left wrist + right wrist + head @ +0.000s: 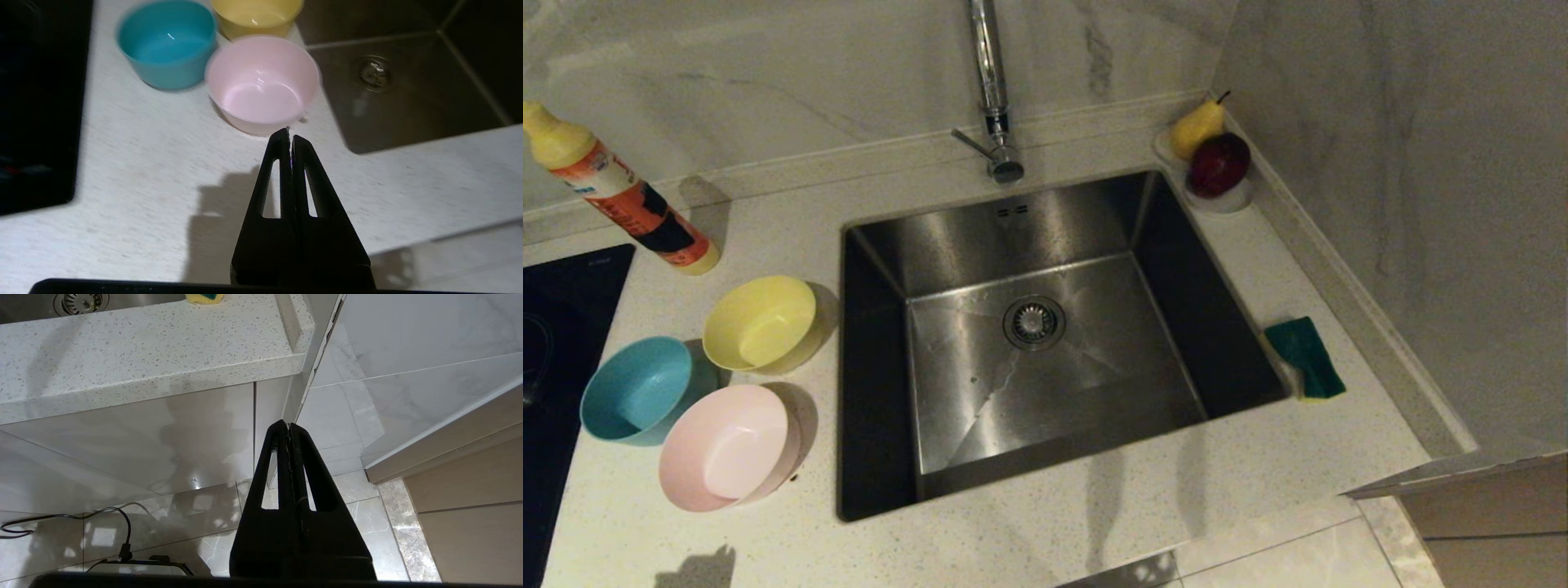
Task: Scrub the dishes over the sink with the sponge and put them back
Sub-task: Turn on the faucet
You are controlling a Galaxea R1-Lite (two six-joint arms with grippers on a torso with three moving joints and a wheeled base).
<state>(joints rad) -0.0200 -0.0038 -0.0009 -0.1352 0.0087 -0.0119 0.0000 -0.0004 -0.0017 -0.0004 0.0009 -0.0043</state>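
Sink (947,269) at centre of the head view, set in the table (1094,506). Pink bowl (727,447), blue bowl (636,400) and yellow bowl (760,322) cluster at left; sponge (1305,358) lies at right, long axis roughly along the sink's right edge. Left end effector (289,134), clenched and empty, points at the pink bowl just beyond its tips. Right end effector (288,428), clenched and empty, hangs beyond the table edge; the sponge lies on its side, so it is likely the nearer arm
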